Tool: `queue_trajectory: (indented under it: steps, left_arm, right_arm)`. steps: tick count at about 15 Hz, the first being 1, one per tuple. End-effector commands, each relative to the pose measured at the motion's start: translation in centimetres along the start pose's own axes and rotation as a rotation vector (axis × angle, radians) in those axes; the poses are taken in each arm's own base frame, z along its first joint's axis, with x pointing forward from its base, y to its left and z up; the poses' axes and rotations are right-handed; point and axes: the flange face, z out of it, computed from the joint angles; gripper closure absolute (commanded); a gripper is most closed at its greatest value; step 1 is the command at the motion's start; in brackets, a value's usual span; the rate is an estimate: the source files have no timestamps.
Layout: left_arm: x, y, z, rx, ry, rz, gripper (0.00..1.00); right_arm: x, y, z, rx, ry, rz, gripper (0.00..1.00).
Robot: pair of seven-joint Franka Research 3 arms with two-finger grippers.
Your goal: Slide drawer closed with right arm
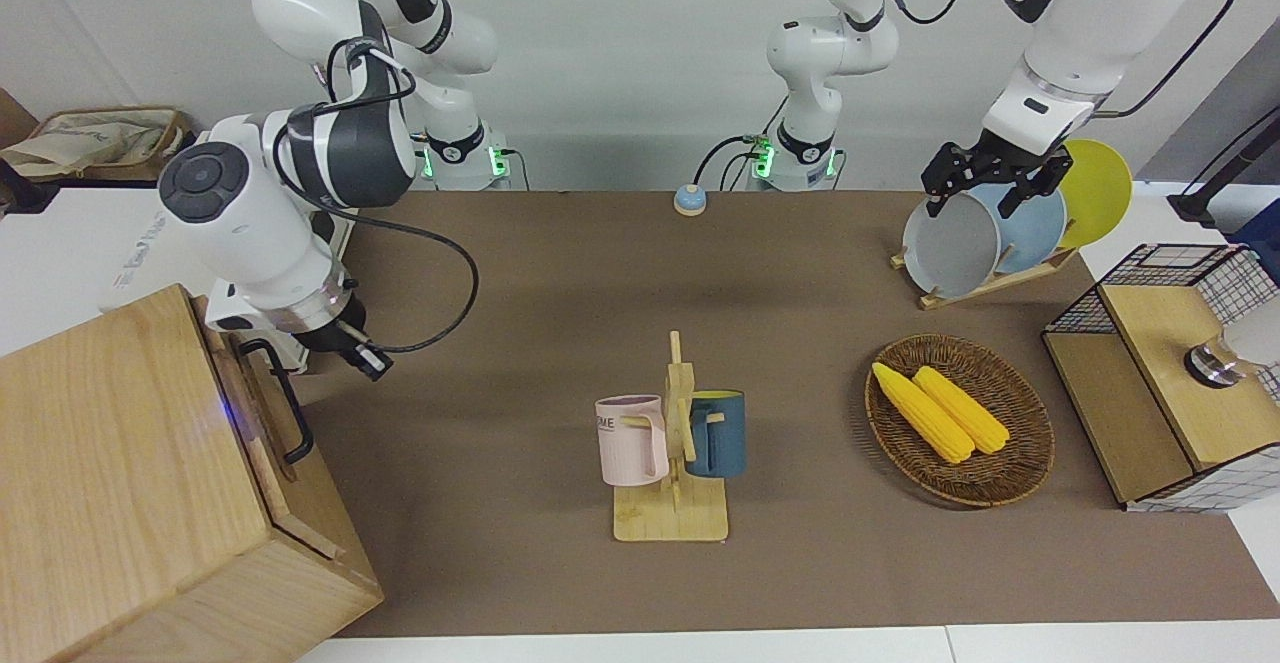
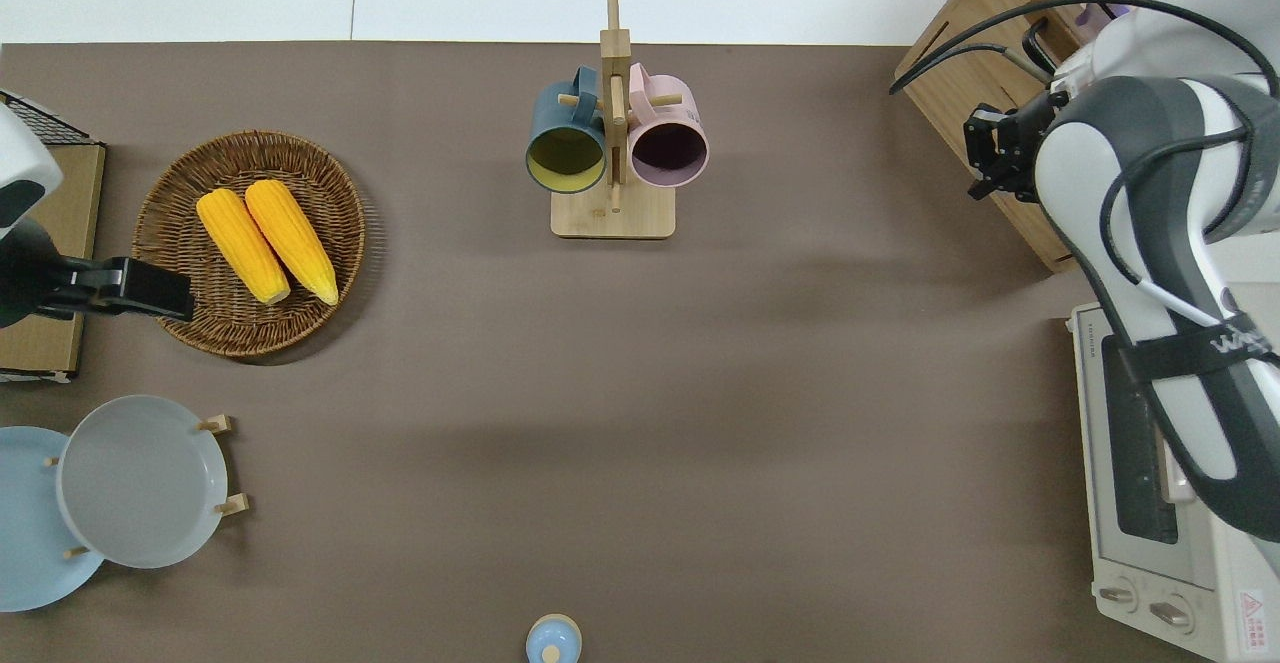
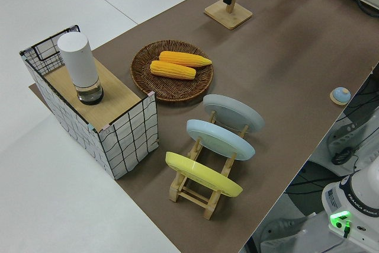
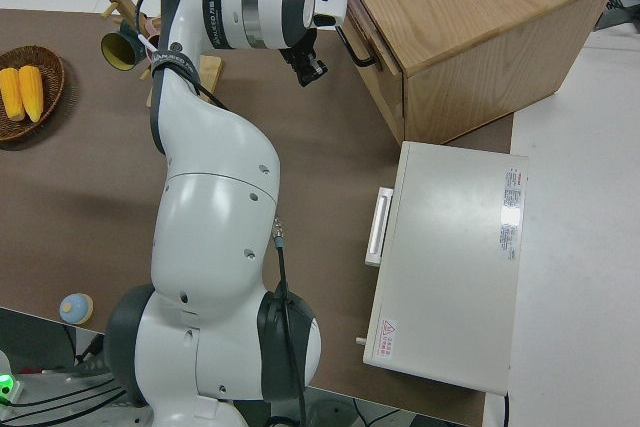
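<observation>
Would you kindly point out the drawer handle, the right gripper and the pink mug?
drawer handle (image 1: 288, 413): front view, on the black loop's long bar.
right gripper (image 1: 372, 363): front view, at its fingertips.
pink mug (image 1: 632, 440): front view, on its outer wall.

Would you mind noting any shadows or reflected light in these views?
Front view: the right arm's blue light reflects on the cabinet; the basket casts a soft shadow. Overhead view: broad, faint arm shadows lie across the table.

A brown bench (image 1: 560, 343) carries a mug rack (image 1: 672, 518) at centre, a wicker basket (image 1: 1015, 478) at right, a plate rack (image 1: 985, 286) upper right, a mesh box (image 1: 1130, 423) far right, a cabinet (image 1: 140, 503) lower left, and a small blue bell (image 1: 690, 200) at top centre.
</observation>
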Motion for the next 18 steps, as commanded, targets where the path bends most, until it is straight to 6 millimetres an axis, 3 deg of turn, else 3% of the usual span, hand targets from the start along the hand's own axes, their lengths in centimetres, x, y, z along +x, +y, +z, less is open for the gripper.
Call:
queue_trajectory:
  steps: [1, 3, 6, 8, 12, 14, 18]
  left_arm:
    - [-0.3, 0.2, -0.6, 0.018, -0.004, -0.005, 0.01]
    - [-0.3, 0.2, -0.6, 0.018, -0.004, -0.005, 0.01]
    - [-0.3, 0.2, -0.6, 0.018, -0.004, -0.005, 0.01]
    - [-0.3, 0.2, -0.6, 0.018, -0.004, -0.005, 0.01]
    - [-0.3, 0.2, -0.5, 0.018, -0.006, -0.005, 0.01]
    - [-0.3, 0.2, -0.6, 0.018, -0.004, -0.005, 0.01]
    - [-0.3, 0.2, -0.5, 0.018, -0.006, -0.005, 0.01]
  right_arm:
    - [-3.6, -1.6, -2.1, -0.024, 0.021, -0.104, 1.000]
    - [-5.9, -2.0, -3.0, -0.040, 0.030, -0.182, 1.000]
    - [-7.9, -1.5, -4.8, -0.051, 0.053, -0.252, 1.000]
    - [-9.0, -0.3, -6.0, -0.073, 0.039, -0.309, 1.000]
    - [-9.5, 3.3, -8.2, -0.097, 0.033, -0.464, 1.000]
    - [-8.9, 5.3, -8.9, -0.091, 0.027, -0.521, 1.000]
    - [-8.4, 9.1, -9.3, -0.054, 0.001, -0.598, 1.000]
